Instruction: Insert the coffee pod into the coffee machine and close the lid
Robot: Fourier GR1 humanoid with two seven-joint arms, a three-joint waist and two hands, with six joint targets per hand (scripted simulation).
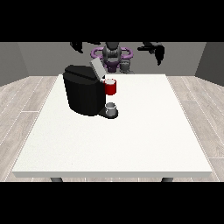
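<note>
The black coffee machine stands on the left half of the white table. Its grey lid is tilted up and open above the red pod holder. A small grey cup sits on the machine's base. A small grey cylinder, part of the robot's lower body, shows beyond the table's far edge. The hand at the view's left and the hand at the view's right are raised beside the robot's body, fingers relaxed and holding nothing, well away from machine and pod.
The robot's torso is behind the table's far edge. Wooden floor surrounds the table on all sides.
</note>
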